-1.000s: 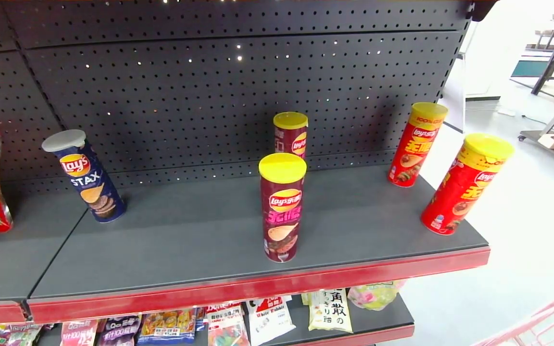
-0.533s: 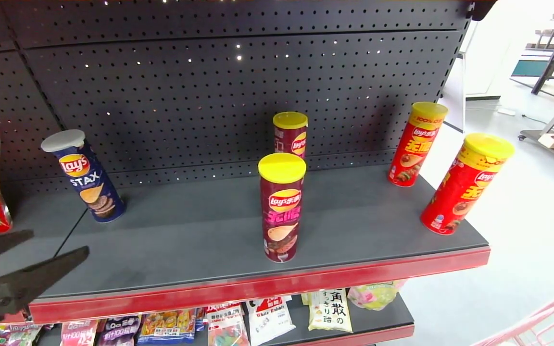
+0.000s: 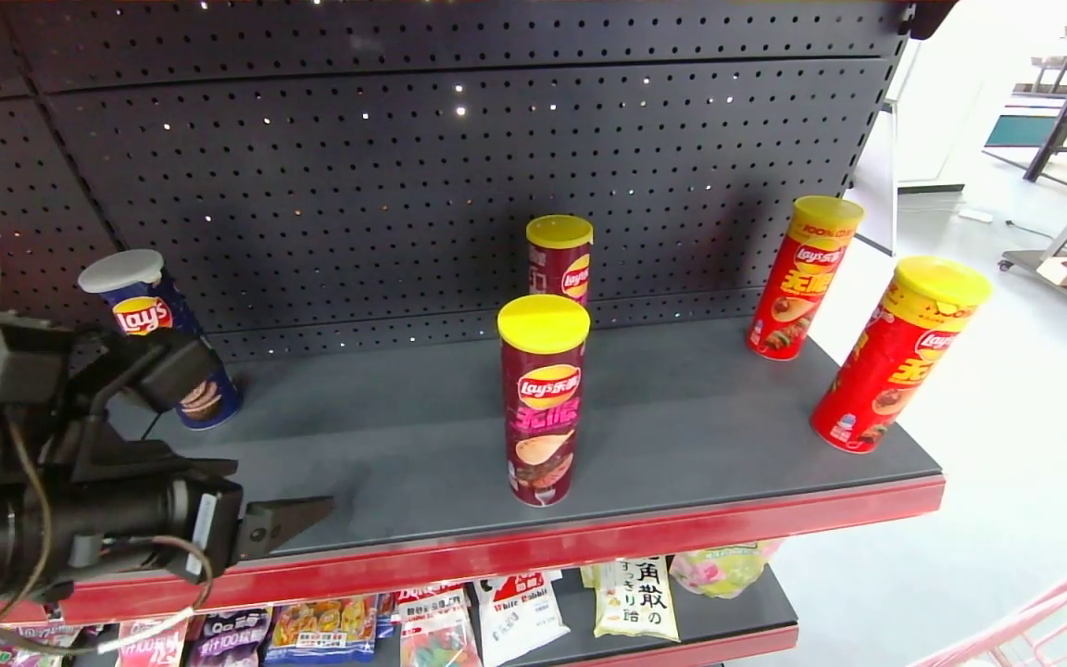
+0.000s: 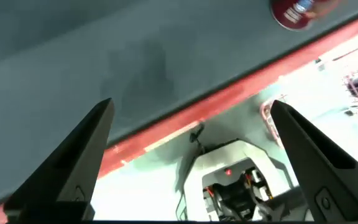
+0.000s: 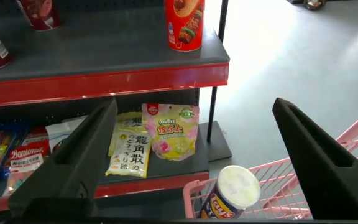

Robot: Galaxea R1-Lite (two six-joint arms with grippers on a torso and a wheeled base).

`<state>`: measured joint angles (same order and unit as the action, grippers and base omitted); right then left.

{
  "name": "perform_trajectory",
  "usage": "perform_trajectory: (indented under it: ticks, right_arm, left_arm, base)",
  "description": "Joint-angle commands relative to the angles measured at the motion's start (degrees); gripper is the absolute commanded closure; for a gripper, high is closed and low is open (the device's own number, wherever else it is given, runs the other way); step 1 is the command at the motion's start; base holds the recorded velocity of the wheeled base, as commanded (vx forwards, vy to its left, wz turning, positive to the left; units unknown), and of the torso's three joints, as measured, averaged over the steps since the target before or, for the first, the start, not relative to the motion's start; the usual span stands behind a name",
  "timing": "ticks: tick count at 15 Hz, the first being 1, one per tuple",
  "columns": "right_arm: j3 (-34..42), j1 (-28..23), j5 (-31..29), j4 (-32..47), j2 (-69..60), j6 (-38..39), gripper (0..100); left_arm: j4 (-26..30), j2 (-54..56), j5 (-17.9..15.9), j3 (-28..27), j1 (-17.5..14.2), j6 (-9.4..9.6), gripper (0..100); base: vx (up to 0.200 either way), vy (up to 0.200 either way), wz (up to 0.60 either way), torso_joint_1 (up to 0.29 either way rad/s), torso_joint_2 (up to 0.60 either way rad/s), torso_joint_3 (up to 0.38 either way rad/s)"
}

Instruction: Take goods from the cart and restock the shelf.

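R hand (image 5: 194,106) open | can (image 5: 235,190) in cart (image 5: 191,186), apart from it | L hand (image 4: 191,107) open

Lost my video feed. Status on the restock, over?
Left gripper open, empty, at shelf front edge. Right gripper open, empty, above cart. White-lidded can in cart, not yet gripped. Nothing seen blocking it.

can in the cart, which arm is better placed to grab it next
Right. The open right tool hangs by the pink cart, with the white-lidded can just ahead of it; the left tool is open over the shelf edge, away from the cart.
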<state>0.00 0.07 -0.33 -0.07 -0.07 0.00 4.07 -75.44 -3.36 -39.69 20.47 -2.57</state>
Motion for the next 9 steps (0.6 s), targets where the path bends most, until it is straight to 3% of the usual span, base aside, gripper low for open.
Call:
perform_trajectory:
  ticks: [1,4,7,9]
  right_arm:
    - [0.0,0.0,0.0,0.0,0.1,0.0,0]
    - [0.0,0.0,0.0,0.0,0.1,0.0,0]
    - [0.0,0.0,0.0,0.0,0.1,0.0,0]
    - [0.0,0.0,0.0,0.0,0.1,0.0,0]
  left_arm:
    - [-3.9,-11.5,2.0,-3.0,3.3,-0.59,0]
    - [-7.3,-19.0,2.8,-6.9,5.2,-1.21,0]
    - [-11.6,-24.6,5.0,-9.0,7.3,-3.93,0]
    - [-14.4,-27.2,6.0,-9.4,8.4,-4.02,0]
  base:
    - [0.0,0.0,0.0,0.0,0.0,0.0]
    - [0.0,0.0,0.0,0.0,0.0,0.0]
    - [0.0,0.0,0.0,0.0,0.0,0.0]
    - [0.0,0.0,0.0,0.0,0.0,0.0]
